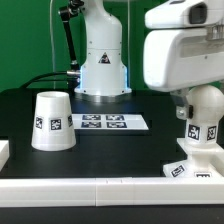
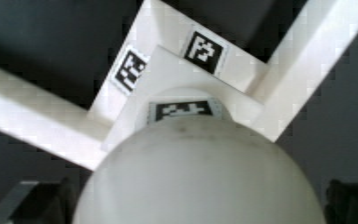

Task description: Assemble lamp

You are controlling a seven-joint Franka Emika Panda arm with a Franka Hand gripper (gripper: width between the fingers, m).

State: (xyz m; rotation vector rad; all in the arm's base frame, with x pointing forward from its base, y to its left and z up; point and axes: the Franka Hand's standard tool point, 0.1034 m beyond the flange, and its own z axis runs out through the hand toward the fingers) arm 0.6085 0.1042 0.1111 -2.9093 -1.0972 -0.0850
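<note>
Fingers of my gripper [image 1: 200, 108] stood wide apart, straddling the round bulb [image 1: 206, 103], which sat upright on the neck of the square base [image 1: 187, 166] by the white rail [image 1: 100, 186], at the exterior view's right. Whether my pads touched it, I could not tell. My wrist view looked down on the bulb's dome [image 2: 194, 175]. Shade [image 1: 51, 121] rested well apart, at the exterior view's left, near the marker board [image 1: 105, 122].

Robotics lab: green backdrop [image 1: 25, 40], marker board [image 1: 103, 122], black table [image 1: 110, 150].
</note>
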